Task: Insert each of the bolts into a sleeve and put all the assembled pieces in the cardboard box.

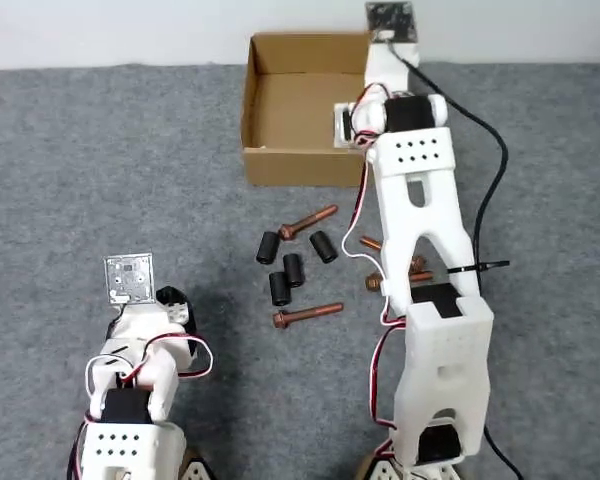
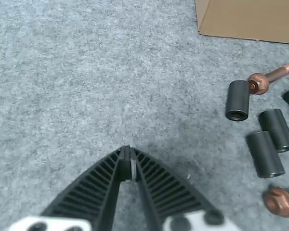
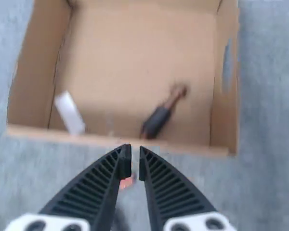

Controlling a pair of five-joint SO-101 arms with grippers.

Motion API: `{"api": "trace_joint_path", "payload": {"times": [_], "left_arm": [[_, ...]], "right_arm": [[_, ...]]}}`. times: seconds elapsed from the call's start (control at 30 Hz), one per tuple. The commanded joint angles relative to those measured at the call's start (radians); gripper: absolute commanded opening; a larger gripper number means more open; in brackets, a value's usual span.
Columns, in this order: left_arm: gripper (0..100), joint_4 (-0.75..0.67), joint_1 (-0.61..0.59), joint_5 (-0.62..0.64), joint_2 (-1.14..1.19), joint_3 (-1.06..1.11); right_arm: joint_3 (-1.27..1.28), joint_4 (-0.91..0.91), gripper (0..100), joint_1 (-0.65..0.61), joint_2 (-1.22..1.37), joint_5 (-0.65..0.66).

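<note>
The cardboard box (image 1: 298,166) stands at the back of the grey carpet. My right gripper (image 3: 132,159) hangs over the box's near wall (image 3: 111,139), fingers slightly open and holding nothing. One bolt inside a sleeve (image 3: 161,114) lies on the box floor just beyond the fingertips. Several loose black sleeves (image 1: 294,268) and copper bolts (image 1: 307,314) lie mid-table; in the left wrist view these sleeves (image 2: 265,154) and a bolt (image 2: 272,78) sit off to one side. My left gripper (image 2: 127,161) is shut and empty over bare carpet, well left of the parts (image 1: 170,298).
More bolts (image 1: 395,275) lie partly under the right arm's white links (image 1: 420,230). A white strip (image 3: 70,113) lies inside the box. A black cable (image 1: 495,170) runs along the right arm. Bare carpet spreads to the left.
</note>
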Motion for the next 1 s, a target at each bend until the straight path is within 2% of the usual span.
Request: {"api": "trace_joint_path", "payload": {"times": [0.0,0.2,0.3,0.43,0.5,0.67,0.97], "left_arm": [[0,-0.023,-0.005,0.002,0.000,-0.004],[0,-0.023,-0.005,0.002,0.000,-0.004],[0,-0.023,-0.005,0.002,0.000,-0.004],[0,-0.023,-0.006,0.002,0.000,-0.004],[0,-0.023,-0.006,0.002,0.000,-0.004],[0,-0.023,-0.006,0.002,0.000,-0.004],[0,-0.025,-0.006,0.002,0.000,-0.004]], "right_arm": [[-0.063,0.162,1.1,-0.024,-0.015,0.046],[-0.060,0.361,1.3,-0.082,0.002,0.261],[-0.060,0.400,3.9,-0.105,0.062,0.261],[-0.060,0.401,16.3,-0.110,0.139,0.261],[-0.060,0.401,19.2,-0.130,0.166,0.261],[-0.060,0.397,15.8,-0.170,0.223,0.261],[-0.066,0.375,15.6,-0.186,0.349,0.261]]}}
